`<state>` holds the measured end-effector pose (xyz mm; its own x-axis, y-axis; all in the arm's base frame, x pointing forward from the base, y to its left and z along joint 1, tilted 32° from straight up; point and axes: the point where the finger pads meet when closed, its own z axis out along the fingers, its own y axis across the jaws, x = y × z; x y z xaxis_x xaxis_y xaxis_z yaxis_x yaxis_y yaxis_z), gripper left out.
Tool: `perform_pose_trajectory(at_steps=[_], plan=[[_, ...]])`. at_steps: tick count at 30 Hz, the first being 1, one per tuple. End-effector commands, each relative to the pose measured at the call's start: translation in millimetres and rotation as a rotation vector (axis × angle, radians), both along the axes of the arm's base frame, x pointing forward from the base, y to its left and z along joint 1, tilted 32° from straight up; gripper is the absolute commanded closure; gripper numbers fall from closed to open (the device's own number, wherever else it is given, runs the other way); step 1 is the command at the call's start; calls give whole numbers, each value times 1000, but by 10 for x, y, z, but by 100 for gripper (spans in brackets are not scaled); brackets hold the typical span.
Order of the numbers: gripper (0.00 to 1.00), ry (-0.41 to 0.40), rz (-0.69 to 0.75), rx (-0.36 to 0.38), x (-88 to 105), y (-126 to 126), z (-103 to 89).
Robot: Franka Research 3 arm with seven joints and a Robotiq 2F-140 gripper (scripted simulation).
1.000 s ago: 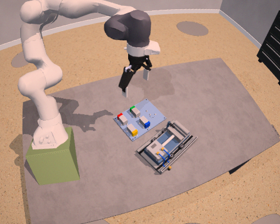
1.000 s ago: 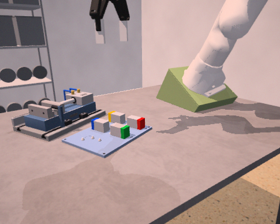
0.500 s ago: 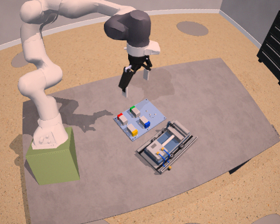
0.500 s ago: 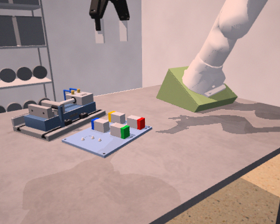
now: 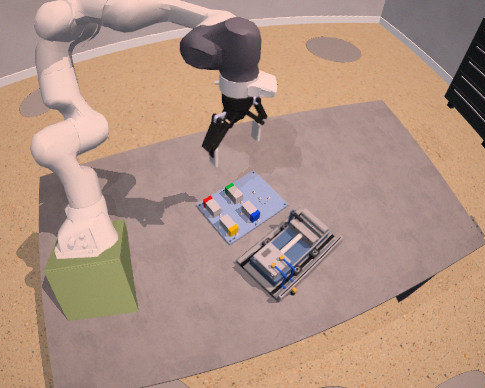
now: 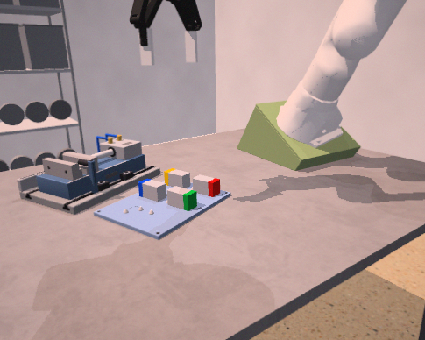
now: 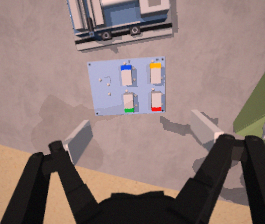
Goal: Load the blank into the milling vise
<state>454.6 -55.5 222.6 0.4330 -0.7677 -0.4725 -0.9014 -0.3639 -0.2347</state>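
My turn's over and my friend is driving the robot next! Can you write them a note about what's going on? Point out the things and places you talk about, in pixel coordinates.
Claw [image 5: 235, 148] [image 6: 169, 47] [image 7: 139, 123]: open, holding nothing, up above the table.
Green-ended blank [image 5: 234, 193] [image 6: 181, 198] [image 7: 128, 102]: on the blue plate [image 5: 271, 204] [image 6: 131, 221] [image 7: 99, 95] with the red, yellow and blue ones.
Vise [image 5: 289, 250] [image 6: 60, 186] [image 7: 120, 16]: no blank in it.
Done: no loading.
Left: grab green, seat it in the vise.
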Motion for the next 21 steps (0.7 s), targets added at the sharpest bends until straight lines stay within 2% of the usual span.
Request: perform_pose_trajectory(at_steps=[1,15,16,21], plan=[[0,16,-27,-1,5,0,6],[0,28,-46,-2,7,1,10],[61,20,-33,0,1,0,1],[61,20,-33,0,1,0,1]])
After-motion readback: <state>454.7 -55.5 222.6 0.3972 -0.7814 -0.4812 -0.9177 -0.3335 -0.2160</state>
